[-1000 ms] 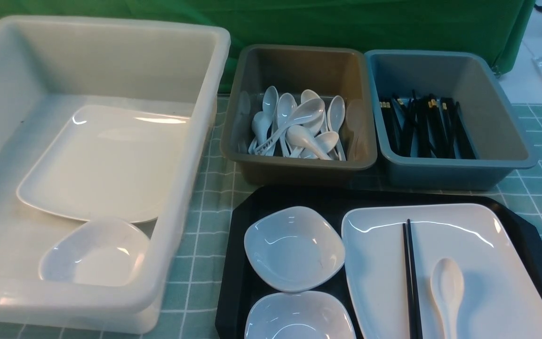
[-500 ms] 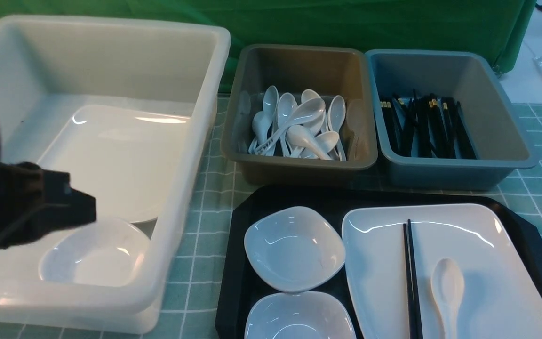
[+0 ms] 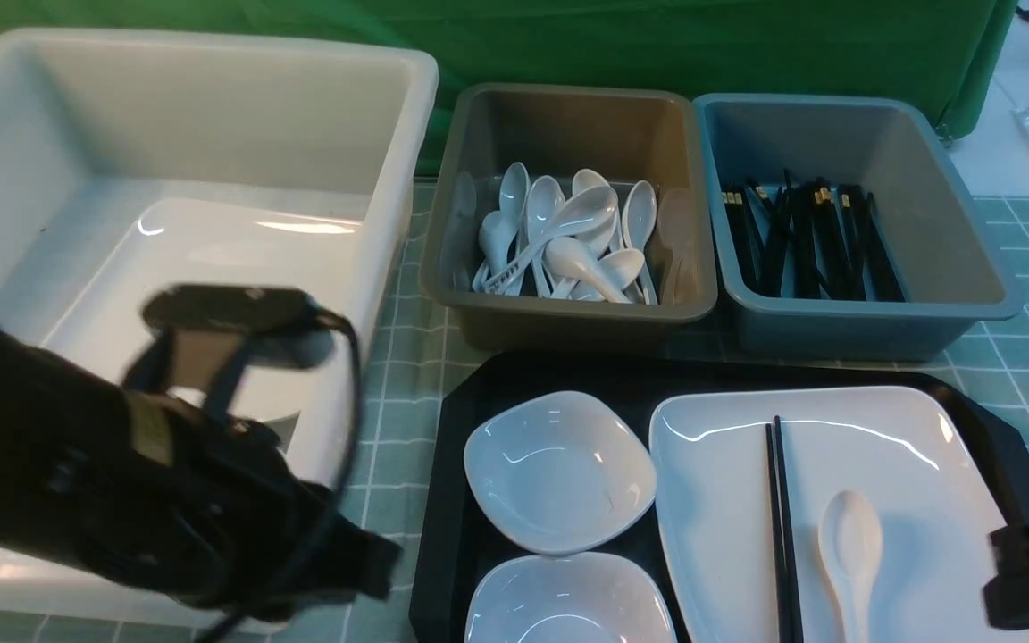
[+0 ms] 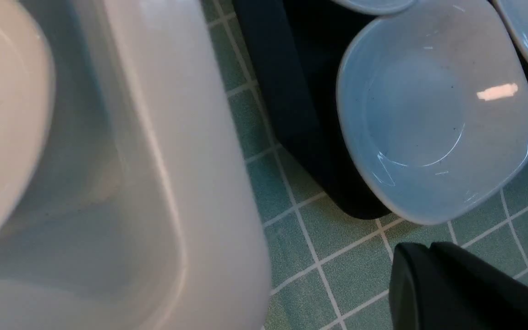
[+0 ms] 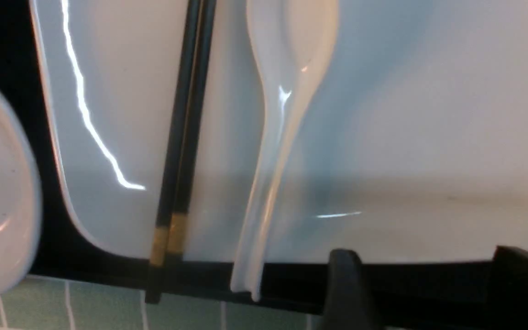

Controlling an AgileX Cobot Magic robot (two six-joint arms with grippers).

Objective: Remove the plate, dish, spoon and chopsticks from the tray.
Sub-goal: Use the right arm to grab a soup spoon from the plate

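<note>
Green-checked cloth (image 3: 389,464) covers the table, green curtain (image 3: 568,45) behind. Back row:
- large white plastic tub (image 3: 211,54) on the left, with white crockery inside, mostly hidden by the left arm
- grey-brown plastic tub (image 3: 568,98) of white spoons in the middle
- blue-grey plastic tub (image 3: 925,179) of black sticks just beside it on the right

Large black rectangular plastic tray (image 3: 559,375) with cut corners sits in front of the two small tubs, still fully loaded. Large flat glossy white rounded-square plate (image 3: 907,464) takes the tray's right part. Pair of long thin black chopsticks (image 3: 781,518) lies on the plate, left of centre, running front to back. Small glossy white soup spoon (image 3: 849,545) lies just beside them to the right, bowl pointing away from the robot.

In the right wrist view the gold-banded chopstick ends and the spoon handle stick out past the plate's near rim, over the tray edge.

Two small deep white dishes sit left of the plate: far dish (image 3: 559,473) and near dish (image 3: 568,603), which is at the tray's near left corner.

Left arm is blurred in the front view, low in front of the white tub, left of the tray. Left pincer (image 4: 429,275) is pressed together, nothing in it, above the cloth near the near dish.

Right pincer (image 5: 426,263) is spread, empty, above the tray's near rim, to the right of the spoon handle. It touches nothing that I can see.
</note>
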